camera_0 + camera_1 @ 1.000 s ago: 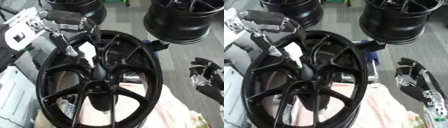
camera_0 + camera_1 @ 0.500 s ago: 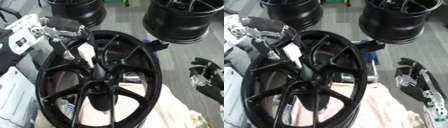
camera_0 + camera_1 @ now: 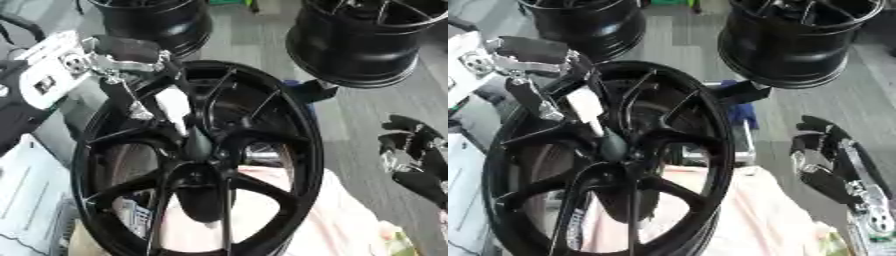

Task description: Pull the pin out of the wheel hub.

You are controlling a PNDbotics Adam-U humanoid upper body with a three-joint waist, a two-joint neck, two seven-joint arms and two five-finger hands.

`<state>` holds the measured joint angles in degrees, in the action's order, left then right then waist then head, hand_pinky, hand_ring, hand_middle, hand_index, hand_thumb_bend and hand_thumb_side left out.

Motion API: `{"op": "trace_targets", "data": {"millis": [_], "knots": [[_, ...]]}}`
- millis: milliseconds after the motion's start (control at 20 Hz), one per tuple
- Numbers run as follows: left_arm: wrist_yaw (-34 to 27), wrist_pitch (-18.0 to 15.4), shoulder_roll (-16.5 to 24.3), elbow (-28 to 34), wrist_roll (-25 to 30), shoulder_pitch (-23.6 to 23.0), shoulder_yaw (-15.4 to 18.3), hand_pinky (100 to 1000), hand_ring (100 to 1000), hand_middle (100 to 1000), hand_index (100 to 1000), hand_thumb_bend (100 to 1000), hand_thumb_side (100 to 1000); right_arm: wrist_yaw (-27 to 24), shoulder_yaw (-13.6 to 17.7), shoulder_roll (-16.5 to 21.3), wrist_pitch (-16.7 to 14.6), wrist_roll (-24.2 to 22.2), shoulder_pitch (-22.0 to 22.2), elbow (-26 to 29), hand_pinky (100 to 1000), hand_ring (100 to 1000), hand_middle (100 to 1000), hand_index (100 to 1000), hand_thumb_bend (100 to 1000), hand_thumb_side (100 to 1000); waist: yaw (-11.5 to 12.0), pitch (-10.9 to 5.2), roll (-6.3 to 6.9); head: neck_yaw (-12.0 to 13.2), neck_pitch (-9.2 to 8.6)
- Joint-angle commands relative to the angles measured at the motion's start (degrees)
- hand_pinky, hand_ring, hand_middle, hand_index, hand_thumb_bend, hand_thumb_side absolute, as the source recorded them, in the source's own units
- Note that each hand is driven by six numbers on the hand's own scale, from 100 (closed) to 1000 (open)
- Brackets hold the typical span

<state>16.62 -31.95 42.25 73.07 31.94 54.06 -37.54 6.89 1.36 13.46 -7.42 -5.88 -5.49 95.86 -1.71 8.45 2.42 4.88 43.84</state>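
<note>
Left eye view: my left hand is at the upper-left rim of the wheel hub, fingers curled round the white pin. The pin runs slantwise from the hand down to the hub's centre boss, its lower end still at or in the centre hole (I cannot tell how deep). Against half a second ago the pin's white body shows about as long and the hand sits in about the same place. I judge the pull as not yet begun.

Right eye view: same grip, seen a bit clearer; left hand closed on the pin's upper end, pin angled toward the centre. My right hand rests idle at the right edge of the floor area, well apart from the hub, fingers relaxed and holding nothing, unmoved since a second ago. The hub lies on a pale pink cloth. Two other black wheels stand beyond, untouched.
</note>
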Motion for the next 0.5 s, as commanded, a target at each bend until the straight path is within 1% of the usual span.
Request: {"op": "trace_targets", "data": {"millis": [50,100,150,200,300,500], "knots": [[-1.7,-20.0,0.9,-1.0,20.0,1.3,1.4,764,557,464,554,193,125,0.1,0.0,1.2,0.0,0.0,-0.4,0.4,751,718,741,847,100,130,0.0,-0.98,-0.13,0.1,0.27],[-2.2,-20.0,0.9,-1.5,20.0,1.3,1.7,755,534,430,524,153,128,0.1,0.0,1.2,0.0,0.0,-0.4,0.4,752,718,741,847,100,130,0.0,-0.99,-0.14,0.1,0.27],[-2.8,-20.0,0.8,-2.1,20.0,1.3,2.2,751,527,416,511,135,130,0.1,0.0,1.2,0.0,0.0,-0.4,0.4,751,718,741,847,100,130,0.1,-0.99,-0.16,0.1,0.27],[-3.4,-20.0,0.8,-2.5,20.0,1.4,2.6,741,501,375,475,100,135,0.1,0.0,1.1,0.0,0.0,-0.4,0.4,752,718,741,847,100,131,0.1,-1.00,-0.18,0.1,0.27],[-5.0,-20.0,0.6,-3.6,20.0,1.7,3.9,736,487,354,456,100,140,0.1,0.0,1.1,0.0,0.0,-0.4,0.3,752,718,741,847,100,130,0.1,-1.04,-0.23,0.1,0.27],[-7.8,-19.2,0.3,-4.5,20.0,3.0,6.8,735,480,346,450,100,145,0.1,0.1,1.1,0.0,0.0,-0.3,0.3,752,718,741,847,100,129,0.2,-1.19,-0.32,0.2,0.27]]}}
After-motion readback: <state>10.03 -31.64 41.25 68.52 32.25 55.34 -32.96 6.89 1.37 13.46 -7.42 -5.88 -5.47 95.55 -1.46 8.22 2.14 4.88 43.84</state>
